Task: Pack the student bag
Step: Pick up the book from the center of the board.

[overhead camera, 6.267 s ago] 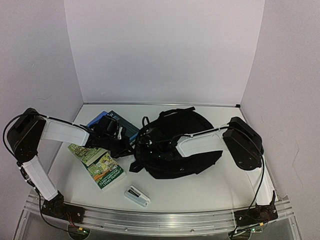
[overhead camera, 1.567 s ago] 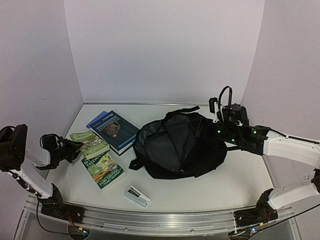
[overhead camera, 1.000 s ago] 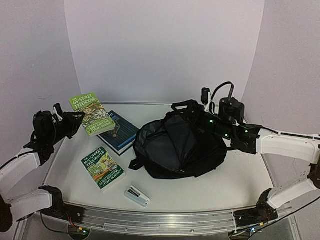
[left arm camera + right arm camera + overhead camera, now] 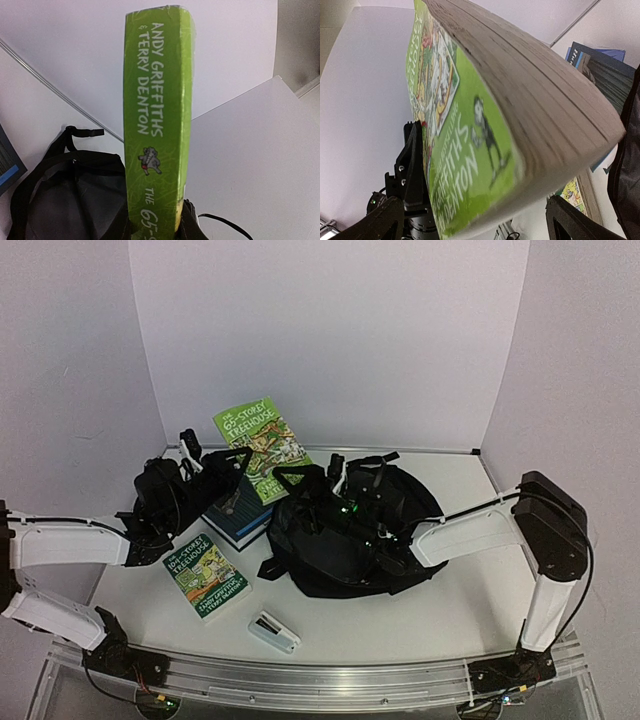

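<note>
White walls enclose a white table (image 4: 450, 610). Top view: the student bag (image 4: 400, 560) lies at centre, a soft black mass with its mouth turned toward 9 o'clock; the left gripper (image 4: 240, 458) holds the green book (image 4: 258, 440) clear of the table, jaws narrow and clamped on the middle of its left long edge; the book's long axis runs from 11 to 5 o'clock, its lower end just above the bag's near rim; the bag mouth lies at about 4 o'clock from these jaws, and this offset governs the insertion; the right gripper (image 4: 340, 502) sits over the bag's opening, jaws spread wide, and whether it touches the fabric cannot be told; a blue book (image 4: 238, 522) lies under the left wrist, a second green book (image 4: 205, 575) at 7 o'clock of the bag, a small white object (image 4: 273, 631) near the front edge. Left wrist view: the green book's spine stands upright between the fingers (image 4: 189, 224), which grip it near the middle of its length; the bag shows at 7 o'clock, dark lining and a strap visible, so the book must travel down and toward that side. Right wrist view: the book looms overhead, page edges and cover facing the camera, with the left gripper clamped on it at 8 o'clock; both right fingers stand far apart with nothing between them; the bag's zipper edge (image 4: 629, 150) runs along 3 o'clock. Judgement: the left arm is the carrier, and the right, nearer the bag, seems placed to steady the mouth.
</note>
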`<state>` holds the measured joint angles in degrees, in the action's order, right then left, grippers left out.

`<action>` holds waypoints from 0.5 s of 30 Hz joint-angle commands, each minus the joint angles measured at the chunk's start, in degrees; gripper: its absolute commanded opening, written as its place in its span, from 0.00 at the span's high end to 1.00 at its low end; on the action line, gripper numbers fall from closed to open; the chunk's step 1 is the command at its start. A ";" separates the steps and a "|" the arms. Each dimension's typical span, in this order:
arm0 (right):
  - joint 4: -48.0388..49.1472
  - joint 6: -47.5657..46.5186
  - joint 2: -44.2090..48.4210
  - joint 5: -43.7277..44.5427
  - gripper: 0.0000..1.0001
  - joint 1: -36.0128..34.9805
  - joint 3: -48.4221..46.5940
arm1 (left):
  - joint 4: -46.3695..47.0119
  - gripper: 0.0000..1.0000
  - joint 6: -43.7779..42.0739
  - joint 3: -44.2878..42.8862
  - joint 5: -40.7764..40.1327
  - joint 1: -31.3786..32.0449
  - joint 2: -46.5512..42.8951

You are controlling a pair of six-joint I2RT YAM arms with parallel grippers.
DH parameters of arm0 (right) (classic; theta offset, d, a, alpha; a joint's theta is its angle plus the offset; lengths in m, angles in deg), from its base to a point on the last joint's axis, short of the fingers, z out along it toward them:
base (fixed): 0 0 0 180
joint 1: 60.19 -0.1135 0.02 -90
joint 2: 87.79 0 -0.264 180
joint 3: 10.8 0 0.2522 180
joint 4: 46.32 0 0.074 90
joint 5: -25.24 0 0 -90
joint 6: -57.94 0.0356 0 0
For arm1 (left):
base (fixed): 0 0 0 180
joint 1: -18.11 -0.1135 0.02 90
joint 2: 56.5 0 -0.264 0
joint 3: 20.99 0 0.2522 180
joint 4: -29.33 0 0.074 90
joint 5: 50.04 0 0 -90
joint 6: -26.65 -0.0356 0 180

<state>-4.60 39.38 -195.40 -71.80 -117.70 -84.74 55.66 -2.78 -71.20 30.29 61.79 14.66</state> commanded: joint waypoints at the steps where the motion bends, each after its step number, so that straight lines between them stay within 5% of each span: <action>1: 4.66 0.19 -1.81 2.82 0.02 -0.14 -3.33 | 10.36 1.00 0.77 -4.59 -2.30 2.21 -0.32; 10: 12.92 2.47 -4.06 6.61 0.09 -0.02 -4.12 | 13.50 1.00 2.79 -2.87 -5.44 5.00 0.34; 15: 19.27 2.06 -3.92 7.05 0.30 -0.09 -3.62 | 11.90 1.00 3.32 -2.94 -5.57 5.10 0.40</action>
<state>5.28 41.17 -199.31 -66.17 -117.70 -86.93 60.25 -0.37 -71.20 26.14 66.60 15.49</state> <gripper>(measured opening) 0.796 0.226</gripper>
